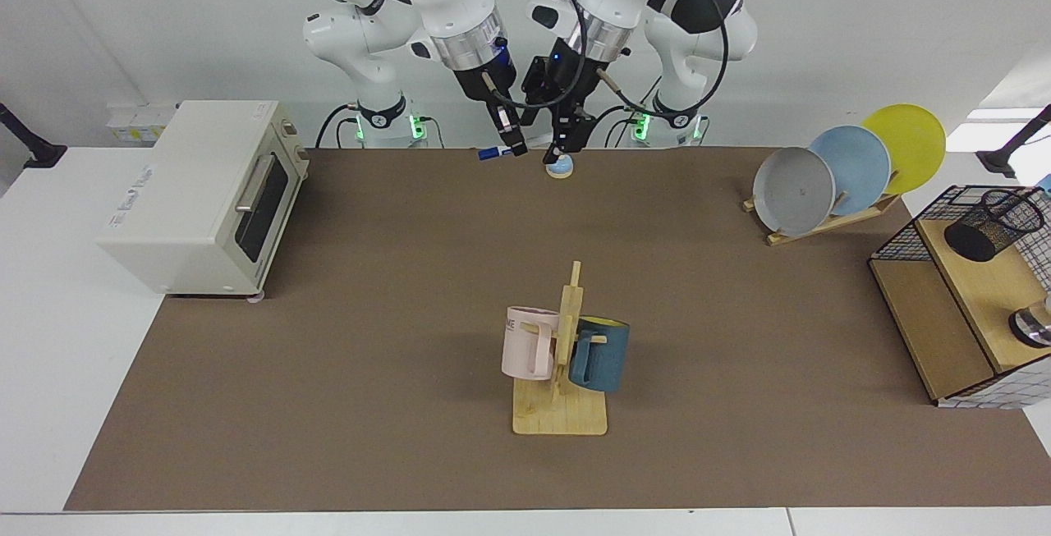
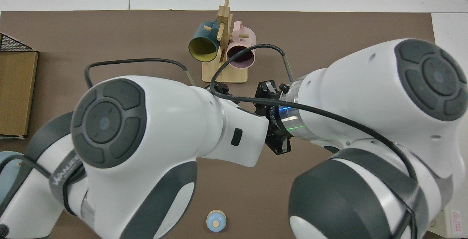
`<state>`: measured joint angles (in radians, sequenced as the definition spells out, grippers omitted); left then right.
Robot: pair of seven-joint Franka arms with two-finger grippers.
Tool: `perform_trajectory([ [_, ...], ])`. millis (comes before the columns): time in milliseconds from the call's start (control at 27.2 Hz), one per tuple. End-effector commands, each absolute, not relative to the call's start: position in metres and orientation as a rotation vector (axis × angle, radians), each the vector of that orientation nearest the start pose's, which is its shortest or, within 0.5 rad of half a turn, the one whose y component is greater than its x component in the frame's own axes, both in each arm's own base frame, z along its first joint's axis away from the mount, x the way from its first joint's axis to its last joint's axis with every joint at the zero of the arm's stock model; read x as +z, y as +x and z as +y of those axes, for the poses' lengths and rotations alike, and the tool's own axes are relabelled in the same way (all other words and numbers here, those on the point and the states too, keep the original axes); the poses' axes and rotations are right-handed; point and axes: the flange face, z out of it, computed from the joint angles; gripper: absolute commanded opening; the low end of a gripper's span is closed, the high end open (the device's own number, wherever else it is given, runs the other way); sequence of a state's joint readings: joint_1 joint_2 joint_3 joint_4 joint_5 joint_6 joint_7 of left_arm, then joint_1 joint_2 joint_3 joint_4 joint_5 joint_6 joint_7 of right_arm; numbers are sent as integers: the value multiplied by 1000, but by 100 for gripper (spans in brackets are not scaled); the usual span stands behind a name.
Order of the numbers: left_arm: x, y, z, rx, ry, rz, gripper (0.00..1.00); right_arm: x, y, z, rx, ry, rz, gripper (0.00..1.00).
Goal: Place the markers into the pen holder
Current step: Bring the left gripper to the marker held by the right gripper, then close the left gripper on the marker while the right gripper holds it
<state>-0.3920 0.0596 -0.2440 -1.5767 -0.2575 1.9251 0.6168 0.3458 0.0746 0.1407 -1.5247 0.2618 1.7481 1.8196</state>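
White blue-capped marker held level; mesh pen holder upright.

We see the right gripper above the far edge of the brown mat, clamped on the marker, whose blue cap juts toward the toaster oven. The left gripper hangs just beside it, over the small blue bell; its fingers seem parted, though we cannot be sure. The pen holder stands well apart on the wooden shelf.
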Motion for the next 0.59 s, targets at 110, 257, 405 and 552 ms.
perform_trajectory([
  [110, 618, 478, -372, -495, -2797, 1895, 76, 626, 513, 296, 293, -2199, 1838, 0],
  [257, 617, 477, -371, -481, -2786, 1896, 74, 625, 513, 295, 292, -2200, 1841, 0],
  [405, 616, 477, -370, -467, -2779, 1904, 74, 622, 514, 294, 294, -2204, 1846, 0],
  [552, 616, 478, -368, -466, -2780, 1902, 72, 619, 515, 289, 286, -2200, 1856, 0],
])
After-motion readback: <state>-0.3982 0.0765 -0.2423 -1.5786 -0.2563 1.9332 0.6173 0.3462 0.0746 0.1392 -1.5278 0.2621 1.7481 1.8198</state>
